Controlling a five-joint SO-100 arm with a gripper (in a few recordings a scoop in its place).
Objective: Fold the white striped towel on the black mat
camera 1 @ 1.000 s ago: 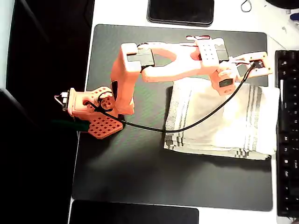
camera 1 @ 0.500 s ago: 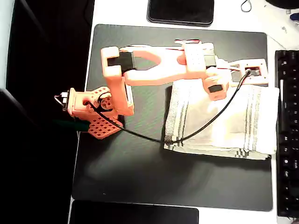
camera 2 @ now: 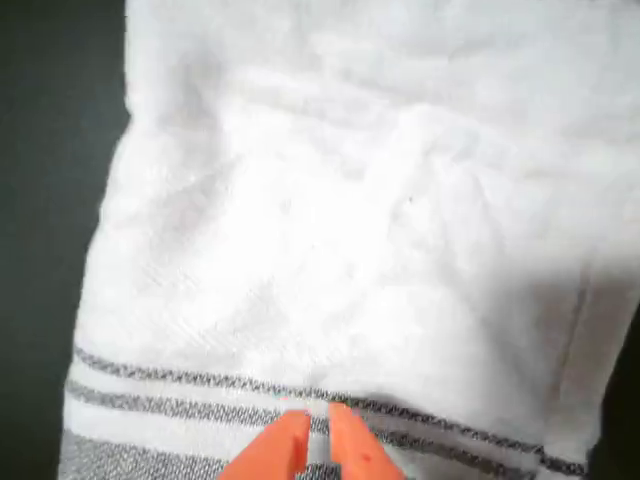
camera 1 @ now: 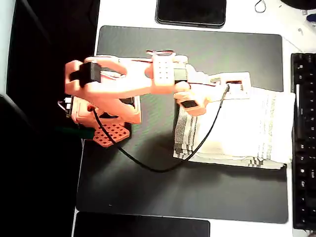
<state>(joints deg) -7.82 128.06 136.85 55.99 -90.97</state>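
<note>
Moved since earlier: arm has swung back toward its base at the left of the overhead view; the hand (camera 1: pixel 236 81) that was near the towel's upper right corner now hangs over the upper left edge of the cloth, and the black cable (camera 1: pixel 148 165) droops further down across the mat.
Towel place: the white striped towel (camera 1: pixel 247 126) lies on the right half of the black mat (camera 1: pixel 148 197), already doubled over, its right edge reaching off the mat toward the keyboard (camera 1: pixel 303 138).
Hand state: in the wrist view the two orange fingertips (camera 2: pixel 345 450) are pressed nearly together with a thin gap, low over the grey stripes; whether any cloth is caught between them I cannot tell.
Handling: judged soft, light and limp; it will sag and wrinkle when lifted, and layers may slide apart or drag across the mat.
Where to grip: probably a corner or the striped hem, pinching all layers at once, since the flat middle offers no edge to pinch.
Risk: a shallow pinch may lift the top layer alone.
Writing and brands: none readable on towel, mat, arm or tabletop (camera 1: pixel 128 12).
Other things: glossy dark slab (camera 1: pixel 191 11) above the mat.
</note>
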